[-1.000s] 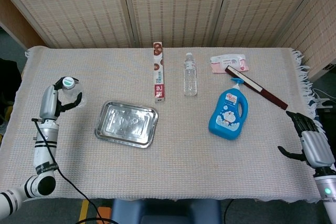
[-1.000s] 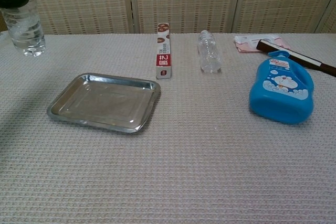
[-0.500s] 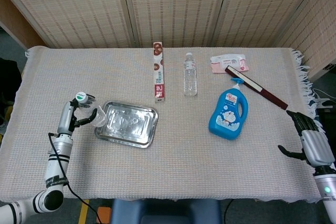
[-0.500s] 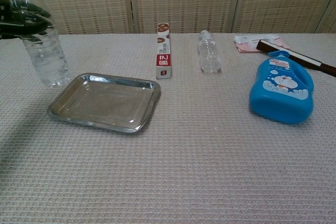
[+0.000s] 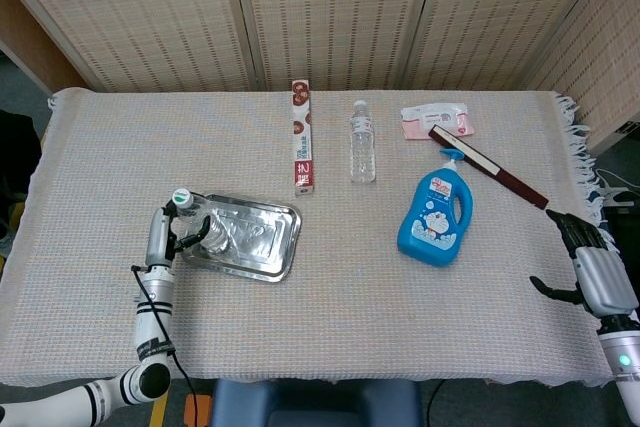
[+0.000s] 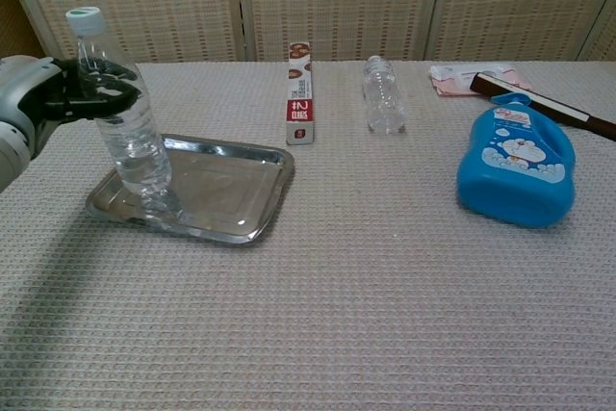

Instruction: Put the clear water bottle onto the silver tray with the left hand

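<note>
The right hand (image 5: 590, 272) sits at the near right table (image 5: 350, 317) edge, fingers bent a bit, holding nothing. The left hand (image 6: 58, 98) grips the water bottle (image 6: 125, 122) up high. The bottle leans a little, its bottom in the tray's (image 6: 231, 190) left end. Farther back lie a blue jug (image 6: 515, 170), a box (image 6: 300, 93) and 1 more bottle (image 6: 383, 95).

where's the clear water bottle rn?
Clear plastic water bottle: left side of chest view, held by the left robot hand over the silver metal tray's left end.
</note>
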`<state>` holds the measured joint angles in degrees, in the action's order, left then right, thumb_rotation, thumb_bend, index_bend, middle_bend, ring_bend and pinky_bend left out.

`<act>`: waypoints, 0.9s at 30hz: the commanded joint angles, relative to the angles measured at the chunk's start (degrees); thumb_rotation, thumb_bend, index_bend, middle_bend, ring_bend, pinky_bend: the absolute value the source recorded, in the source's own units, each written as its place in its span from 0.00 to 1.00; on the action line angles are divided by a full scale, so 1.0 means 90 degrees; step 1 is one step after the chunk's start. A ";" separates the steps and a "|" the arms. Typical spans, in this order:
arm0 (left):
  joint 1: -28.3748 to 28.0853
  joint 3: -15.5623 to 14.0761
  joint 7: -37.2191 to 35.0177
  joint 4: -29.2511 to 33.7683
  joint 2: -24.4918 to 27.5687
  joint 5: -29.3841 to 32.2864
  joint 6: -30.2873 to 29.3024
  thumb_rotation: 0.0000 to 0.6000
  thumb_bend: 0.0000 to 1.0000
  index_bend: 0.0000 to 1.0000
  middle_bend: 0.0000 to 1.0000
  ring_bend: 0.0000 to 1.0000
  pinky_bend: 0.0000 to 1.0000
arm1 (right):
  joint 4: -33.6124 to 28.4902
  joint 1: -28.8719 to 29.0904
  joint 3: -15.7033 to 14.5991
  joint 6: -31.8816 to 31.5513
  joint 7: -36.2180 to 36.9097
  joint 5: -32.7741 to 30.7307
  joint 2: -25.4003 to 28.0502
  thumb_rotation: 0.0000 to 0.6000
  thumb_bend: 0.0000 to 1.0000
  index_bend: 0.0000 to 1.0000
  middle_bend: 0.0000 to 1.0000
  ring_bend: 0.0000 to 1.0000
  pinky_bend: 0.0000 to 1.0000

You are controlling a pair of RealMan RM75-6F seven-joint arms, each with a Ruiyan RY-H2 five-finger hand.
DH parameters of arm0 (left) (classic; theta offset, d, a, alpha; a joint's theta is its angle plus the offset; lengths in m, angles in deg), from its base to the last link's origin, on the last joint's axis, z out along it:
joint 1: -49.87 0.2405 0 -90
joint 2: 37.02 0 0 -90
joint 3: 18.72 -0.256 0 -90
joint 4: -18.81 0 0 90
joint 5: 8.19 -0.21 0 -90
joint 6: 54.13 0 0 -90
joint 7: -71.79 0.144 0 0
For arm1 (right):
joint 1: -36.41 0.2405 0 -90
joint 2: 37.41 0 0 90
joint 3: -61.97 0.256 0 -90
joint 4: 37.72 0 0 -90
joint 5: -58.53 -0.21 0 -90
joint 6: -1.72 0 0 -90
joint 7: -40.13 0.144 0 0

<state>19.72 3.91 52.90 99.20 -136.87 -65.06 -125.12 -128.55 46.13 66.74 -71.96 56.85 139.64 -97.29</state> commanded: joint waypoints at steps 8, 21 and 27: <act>0.0050 0.0219 0.0164 -0.0277 -0.0303 0.0039 -0.0235 1.00 0.50 0.55 0.71 0.51 0.43 | -0.0008 0.0008 -0.0024 0.0025 -0.0027 0.0023 -0.0006 1.00 0.14 0.06 0.07 0.00 0.06; 0.0255 0.0284 0.0590 0.0210 -0.0408 0.0157 -0.0506 1.00 0.50 0.55 0.71 0.51 0.43 | -0.0041 -0.0010 -0.0049 -0.0018 0.0023 0.0093 0.0020 1.00 0.14 0.06 0.07 0.00 0.06; 0.0277 0.0242 0.0774 0.0278 -0.0560 0.0120 -0.0588 1.00 0.50 0.55 0.71 0.51 0.43 | -0.0063 -0.0022 -0.0073 -0.0050 0.0088 0.0162 0.0055 1.00 0.14 0.06 0.07 0.00 0.06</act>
<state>22.21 6.16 59.74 101.72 -141.76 -63.87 -130.33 -129.11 45.93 66.09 -72.41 57.64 141.10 -96.80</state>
